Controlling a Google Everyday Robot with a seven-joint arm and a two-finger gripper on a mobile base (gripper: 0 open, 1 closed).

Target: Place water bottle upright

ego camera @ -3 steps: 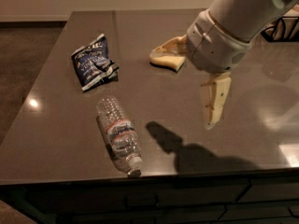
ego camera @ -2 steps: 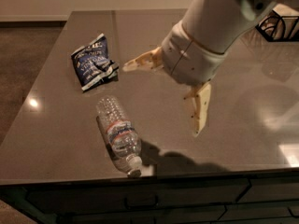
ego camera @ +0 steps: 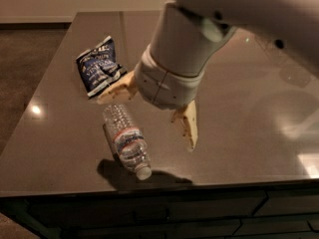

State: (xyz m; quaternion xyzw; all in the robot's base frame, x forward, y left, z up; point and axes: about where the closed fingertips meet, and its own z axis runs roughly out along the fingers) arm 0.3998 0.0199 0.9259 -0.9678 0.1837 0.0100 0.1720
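— Leftward and lower comes the arm since a moment ago, and the end effector (ego camera: 145,122) now hangs over the base end of the water bottle (ego camera: 127,142).
— Has the bottle itself budged?
— Not a bit. It lies on its side on the tabletop (ego camera: 239,128), close to the near edge, white cap pointing toward that edge and ribbed base pointing back at the dark blue snack bag (ego camera: 98,66).
— And the fingers (ego camera: 188,128)?
— Spread wide, with nothing held. One tan finger hangs to the right of the bottle; the other reaches out left, its tip just in front of the bag's lower edge.
— Any contact with the bottle?
— None, though the white wrist sits right over the base end.
— What's that dark patch by the cap?
— Shadow (ego camera: 154,178), lying on the tabletop beside the cap, along the front edge
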